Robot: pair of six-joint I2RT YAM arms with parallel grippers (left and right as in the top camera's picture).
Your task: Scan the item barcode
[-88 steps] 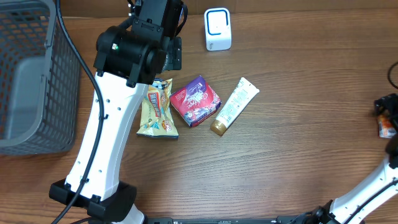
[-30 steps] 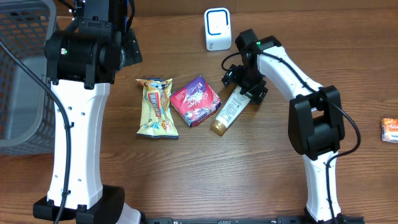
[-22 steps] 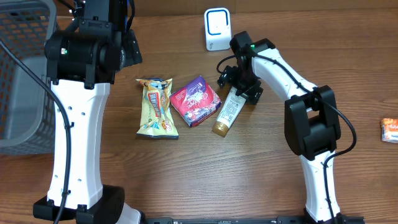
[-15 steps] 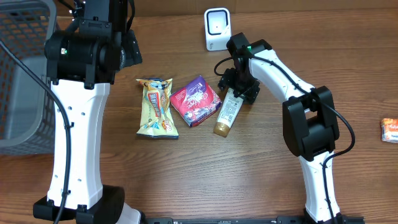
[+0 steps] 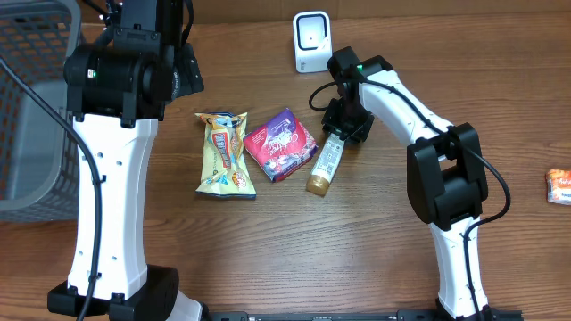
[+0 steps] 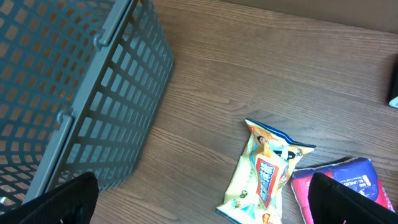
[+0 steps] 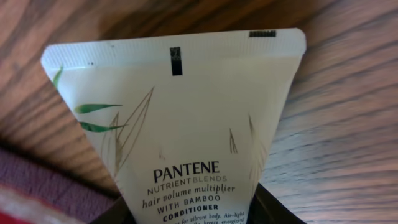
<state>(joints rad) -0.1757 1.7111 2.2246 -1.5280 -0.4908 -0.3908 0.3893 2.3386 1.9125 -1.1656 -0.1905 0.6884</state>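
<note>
Where it lies flat on the wood-grain table (image 5: pixel 268 250), the glossy white, gold-capped plastic conditioner tube (image 5: pixel 328 159) has its crimped end between the right gripper (image 7: pixel 198 211) jaws, which are still closing. Left gripper (image 6: pixel 208 199) jaws spread wide. Beyond: boxy white scanner (image 5: pixel 312 42).

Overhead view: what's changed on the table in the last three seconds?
The left arm swung away from the snack bag toward the basket. The right gripper came in from the right edge onto the tube, nudged its flat end toward the box, and narrowed around it; a firm grip isn't clear yet. Snack bag, box, scanner and basket stayed put.
</note>
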